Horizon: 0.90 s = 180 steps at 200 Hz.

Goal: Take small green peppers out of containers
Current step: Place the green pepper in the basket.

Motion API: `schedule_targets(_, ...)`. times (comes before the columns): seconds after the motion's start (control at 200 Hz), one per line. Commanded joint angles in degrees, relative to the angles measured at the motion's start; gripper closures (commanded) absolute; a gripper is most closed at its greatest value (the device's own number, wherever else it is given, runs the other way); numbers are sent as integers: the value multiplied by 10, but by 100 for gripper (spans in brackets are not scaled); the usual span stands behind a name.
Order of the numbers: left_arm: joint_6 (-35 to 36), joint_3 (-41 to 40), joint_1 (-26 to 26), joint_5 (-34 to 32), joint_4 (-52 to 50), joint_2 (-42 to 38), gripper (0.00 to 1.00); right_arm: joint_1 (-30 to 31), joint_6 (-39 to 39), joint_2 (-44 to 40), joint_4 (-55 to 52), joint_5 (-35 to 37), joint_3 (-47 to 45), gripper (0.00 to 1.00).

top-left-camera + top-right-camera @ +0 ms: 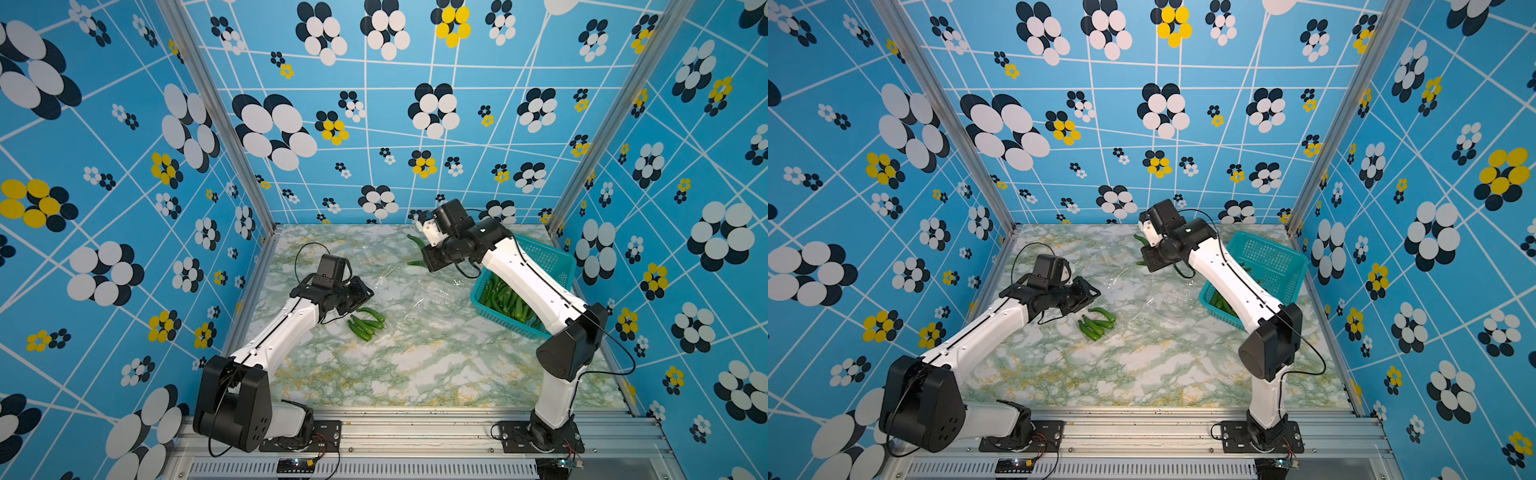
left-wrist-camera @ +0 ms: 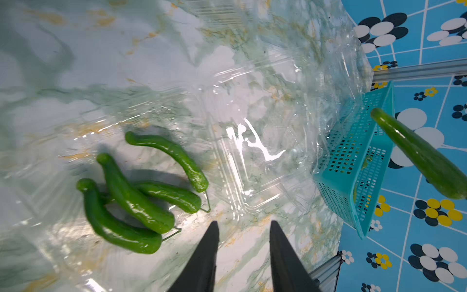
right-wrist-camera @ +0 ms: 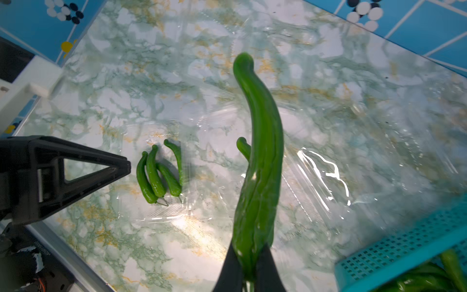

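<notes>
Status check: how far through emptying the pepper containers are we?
Done: many peppers lie in the teal basket; one clear container looks empty. In hand: the right hand grips at least one pepper above the table. Remaining: four peppers in another clear container beside the open left hand.

Surface [image 1: 415, 374]: fills the lower middle of both top views, with walls left, right and behind.
Four peppers [image 1: 365, 324]: centre-left in the top views, bunched together and touching, lying in an open container [image 3: 164, 217] on the surface.
Left gripper [image 2: 243, 222]: just left of the four peppers in the top views, apart from them.
Second container [image 1: 436, 291]: on the surface, between the four peppers and the basket.
Basket [image 1: 548, 257]: right of centre, at the surface's right edge; a heap of peppers [image 1: 503, 301] lies in it.
Right gripper [image 3: 249, 249]: above the rear middle of the surface, left of the basket, with the held pepper [image 3: 260, 151] between its jaws.
</notes>
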Motion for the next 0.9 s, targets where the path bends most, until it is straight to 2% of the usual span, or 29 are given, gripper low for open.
schedule_targets(0.0,-5,71,-50,-15,-5,52,64,-70,10,-71,17,22,-62,100)
schedule_targets(0.22,4,239,-143,-1,-20,190,64,-217,41,-181,74,14,-198,100)
schedule_targets(0.405,8,363,-197,20,-40,295,65,-305,61,-201,108,7,-278,100)
schedule_targets(0.495,9,399,-213,25,-46,325,64,-325,73,-189,122,3,-303,100)
schedule_targets(0.64,3,410,-221,33,-40,347,65,-331,78,-157,135,1,-325,100)
schedule_targets(0.894,11,395,-215,28,-40,330,65,-331,96,-110,145,-34,-361,97)
